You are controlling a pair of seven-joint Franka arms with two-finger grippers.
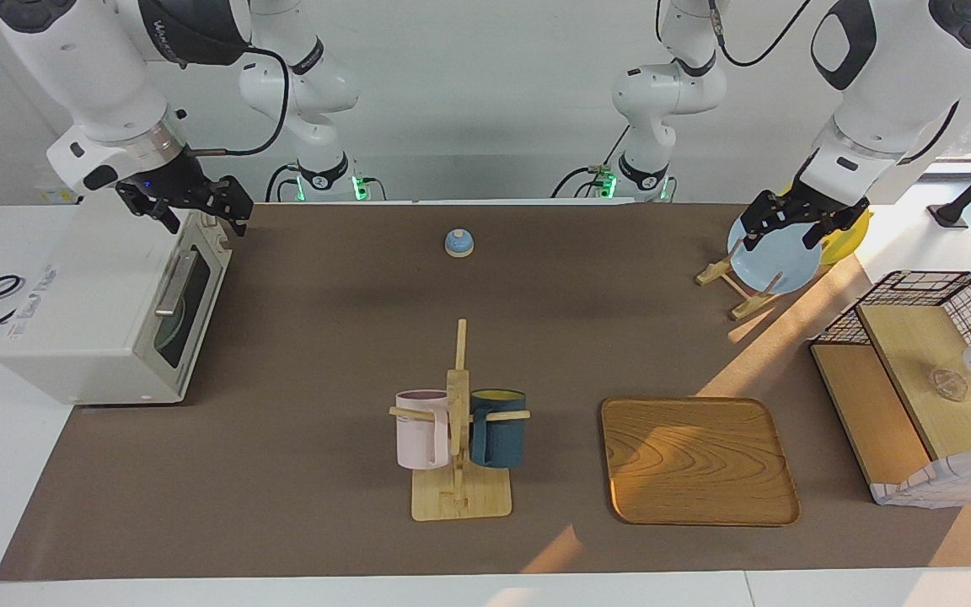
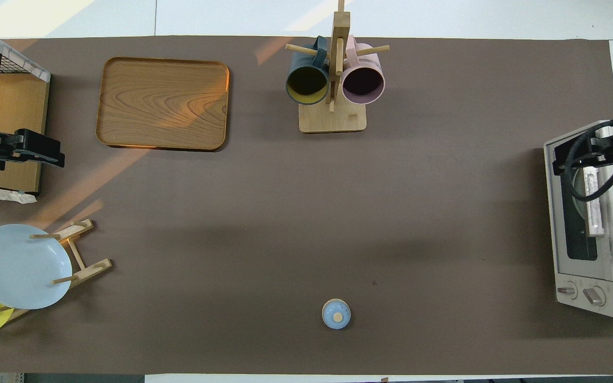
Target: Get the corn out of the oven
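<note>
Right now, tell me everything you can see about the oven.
The oven is an off-white, boxy toaster oven standing at the right arm's end of the table. Its dark glass door, with a metal bar handle, is shut, and two knobs sit beside it. No corn shows through the glass. The right gripper hangs over its top edge.

Oven door shut; both grippers raised at the table ends.
The right gripper (image 1: 199, 206) hangs over the top edge of the oven (image 1: 106, 312), fingers apart. The left gripper (image 1: 797, 221) hangs beside the blue plate (image 1: 772, 257) on its wooden rack (image 1: 726, 282), near the black wire basket (image 1: 928, 291). The corn is not visible.
</note>
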